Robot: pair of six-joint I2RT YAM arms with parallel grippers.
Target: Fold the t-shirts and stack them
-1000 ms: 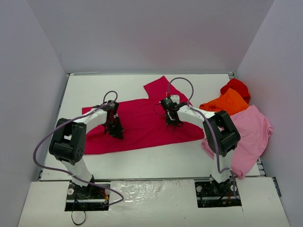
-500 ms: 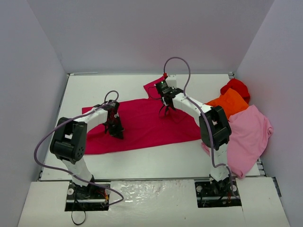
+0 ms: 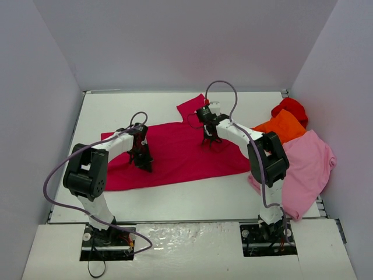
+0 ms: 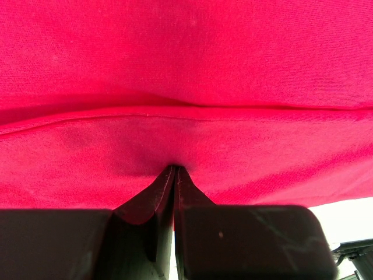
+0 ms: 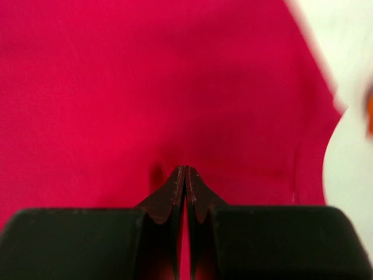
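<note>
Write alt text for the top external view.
A raspberry-red t-shirt lies spread on a white table, the left gripper and right gripper shut, the left's tips down on it, the right's above it. An orange shirt, red shirt and pink shirt lie heaped at right.

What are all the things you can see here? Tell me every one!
raspberry-red t-shirt: 1, flat, middle of table
orange t-shirt: 1, bunched, far right
bright red t-shirt: 1, bunched, behind the orange one
pale pink t-shirt: 1, right side, nearer
table: 1, white
cables: 2, purple, one along each arm
arms: 2, white and black, near edge
left fingers: black, shut, tips on raspberry-red cloth
right fingers: black, shut, tips above same cloth
</note>
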